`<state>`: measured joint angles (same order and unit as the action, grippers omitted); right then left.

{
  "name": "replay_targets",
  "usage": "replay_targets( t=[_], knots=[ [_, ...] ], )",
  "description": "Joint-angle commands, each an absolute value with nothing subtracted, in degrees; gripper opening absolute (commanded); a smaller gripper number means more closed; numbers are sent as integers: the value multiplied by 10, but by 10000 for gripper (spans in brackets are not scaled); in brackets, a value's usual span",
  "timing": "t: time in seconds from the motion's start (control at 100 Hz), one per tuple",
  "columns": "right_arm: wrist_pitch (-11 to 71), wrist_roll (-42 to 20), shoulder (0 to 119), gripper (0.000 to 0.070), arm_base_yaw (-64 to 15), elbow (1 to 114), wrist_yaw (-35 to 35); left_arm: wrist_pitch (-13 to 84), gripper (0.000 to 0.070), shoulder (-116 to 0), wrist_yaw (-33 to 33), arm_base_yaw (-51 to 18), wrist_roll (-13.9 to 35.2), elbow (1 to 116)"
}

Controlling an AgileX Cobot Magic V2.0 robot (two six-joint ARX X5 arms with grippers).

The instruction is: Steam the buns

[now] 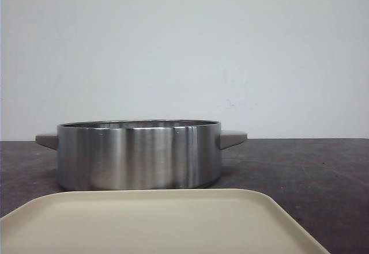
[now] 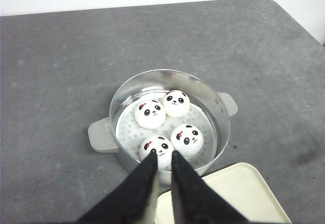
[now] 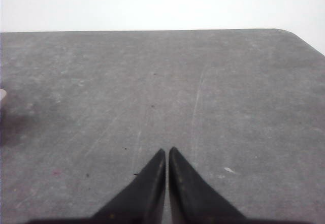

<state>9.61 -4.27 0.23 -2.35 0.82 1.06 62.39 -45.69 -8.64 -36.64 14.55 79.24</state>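
All four round white panda-faced buns [image 2: 168,126] are sitting inside the shiny round stainless-steel steamer pot [image 2: 220,127], on its perforated white insert. They're packed in a loose square: two nearer my left pincer [image 2: 162,155], two on the far side, all faces up. A couple of them have a little red bow by the ear.

My left pincer hangs over the pot's near rim with nothing in it. Its black fingers [image 2: 146,181] are almost together, just a thin slit between the tips, which sit right over the nearest bun in the wrist view. Can't tell if they touch it.

My right pincer [image 3: 166,153] is off over bare grey tabletop [image 3: 162,97], well apart from everything, also pinched closed and empty.

From the front camera the pot stands on the dark tabletop with its two flat grey handles [image 1: 232,138] sticking out either side, and the cream-coloured rectangular plastic tray [image 1: 155,222] lies just in front of it. The pot's wall hides the buns from that angle.
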Motion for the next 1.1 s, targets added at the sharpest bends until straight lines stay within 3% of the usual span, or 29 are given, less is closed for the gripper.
replay_targets(
  t=[0.0, 0.76, 0.94, 1.09],
  knots=[
    [90, -41, 2, 6, -25, 6, 11, 618, 0, -460, -86, -370, 146, 802],
    [90, -40, 2, 6, -25, 6, 11, 608, 0, -444, -86, -356, 127, 801],
    [90, -40, 2, 6, -25, 6, 11, 446, 0, -406, 19, -309, 74, 735],
    [90, -40, 2, 6, -25, 6, 11, 266, 0, -343, 30, -261, 74, 588]
  ],
)
